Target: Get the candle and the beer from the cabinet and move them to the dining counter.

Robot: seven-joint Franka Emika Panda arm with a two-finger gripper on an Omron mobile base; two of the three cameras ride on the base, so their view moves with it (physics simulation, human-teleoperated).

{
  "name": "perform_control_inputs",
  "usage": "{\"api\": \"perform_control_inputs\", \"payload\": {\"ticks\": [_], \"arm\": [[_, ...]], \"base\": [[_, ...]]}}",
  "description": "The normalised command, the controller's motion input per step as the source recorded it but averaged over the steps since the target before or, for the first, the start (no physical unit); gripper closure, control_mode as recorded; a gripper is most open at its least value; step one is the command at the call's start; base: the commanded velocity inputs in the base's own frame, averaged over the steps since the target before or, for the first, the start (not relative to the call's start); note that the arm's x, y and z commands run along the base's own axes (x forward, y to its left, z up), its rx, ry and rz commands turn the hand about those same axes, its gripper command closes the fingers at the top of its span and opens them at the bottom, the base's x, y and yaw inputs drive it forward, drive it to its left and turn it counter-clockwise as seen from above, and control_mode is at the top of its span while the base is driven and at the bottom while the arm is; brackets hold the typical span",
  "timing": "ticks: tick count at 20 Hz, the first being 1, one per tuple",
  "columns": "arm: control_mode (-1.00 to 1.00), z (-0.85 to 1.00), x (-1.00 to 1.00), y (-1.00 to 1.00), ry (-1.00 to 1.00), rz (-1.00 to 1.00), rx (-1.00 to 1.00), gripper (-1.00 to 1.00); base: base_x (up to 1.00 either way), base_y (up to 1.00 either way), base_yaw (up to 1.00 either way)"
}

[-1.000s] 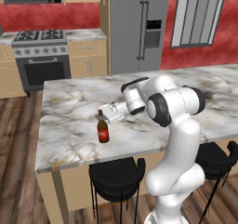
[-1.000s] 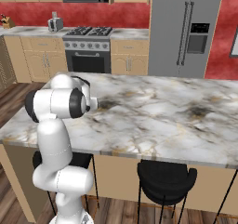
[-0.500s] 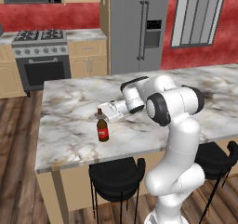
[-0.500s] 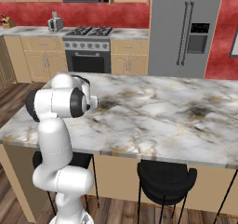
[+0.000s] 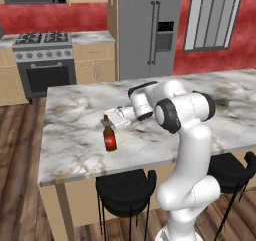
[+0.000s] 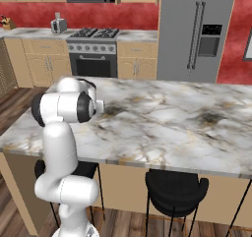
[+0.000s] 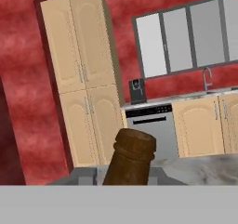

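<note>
Standing upright near the left edge of the white-grey brown-veined marble dining counter (image 5: pixel 75 130), dark brown glass beer bottle with red label (image 5: pixel 109 137) slightly shifted, two-finger gripper (image 5: pixel 114 119) by its neck as before, grip state unclear.

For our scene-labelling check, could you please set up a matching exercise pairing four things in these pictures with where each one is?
Things:
1. beer
2. stove
3. fridge
4. stool

Places:
A. tucked under the near edge of the counter
B. against the back wall, right of the stove
C. upright on the dining counter, at the gripper
D. against the back wall, left of the fridge

Pairs: 1-C, 2-D, 3-B, 4-A
</note>
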Motion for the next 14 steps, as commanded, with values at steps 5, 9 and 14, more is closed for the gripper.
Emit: {"api": "perform_control_inputs", "payload": {"ticks": [5, 9, 14], "arm": [[-1.00, -0.19, 0.24, 0.00, -0.04, 0.00, 0.03, 1.00], [-1.00, -0.05, 0.06, 0.00, -0.11, 0.00, 0.01, 1.00], [-1.00, 0.00, 0.00, 0.00, -0.15, 0.00, 0.00, 1.00]], "base": [[0.00, 0.00, 0.00], [0.00, 0.00, 0.00], [0.00, 0.00, 0.00]]}}
